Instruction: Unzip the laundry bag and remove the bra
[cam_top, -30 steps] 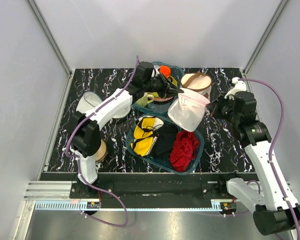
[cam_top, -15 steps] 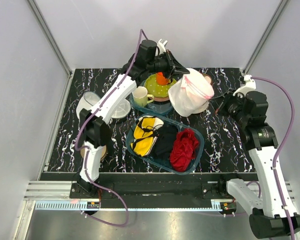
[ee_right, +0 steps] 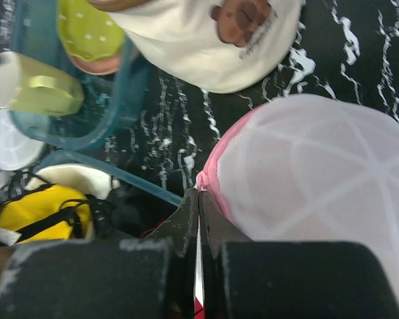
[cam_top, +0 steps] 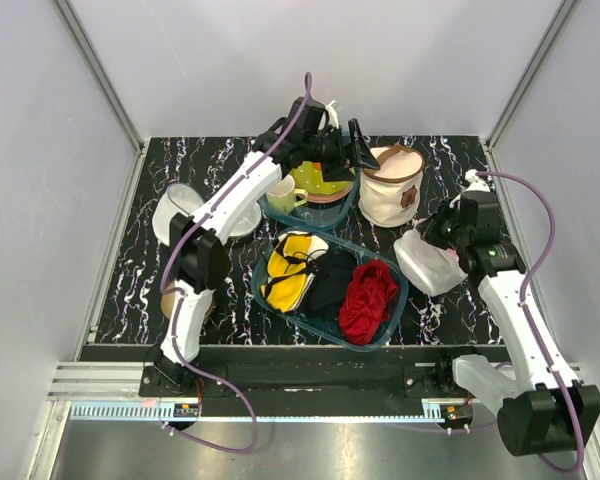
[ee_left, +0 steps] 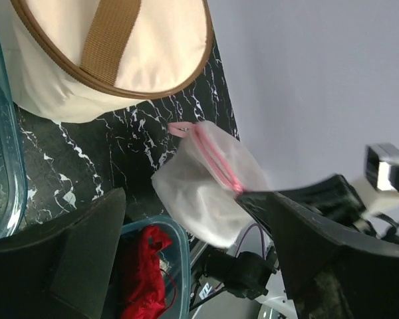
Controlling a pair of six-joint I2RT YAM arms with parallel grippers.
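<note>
White mesh laundry bag [ee_right: 319,173] sits just ahead of the right gripper [ee_right: 198,194], jaws pinched on its pink trim; left gripper [ee_left: 183,199] gapes wide, empty.

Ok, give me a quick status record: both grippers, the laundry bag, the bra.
left gripper: open, holding nothing, near the cream basket
right gripper: shut on the pink trim of the laundry bag
laundry bag: right of the teal tray, nearer the arms than the cream basket; how far the zip is open cannot be told
bra: not seen outside the bag; not yet removed
</note>
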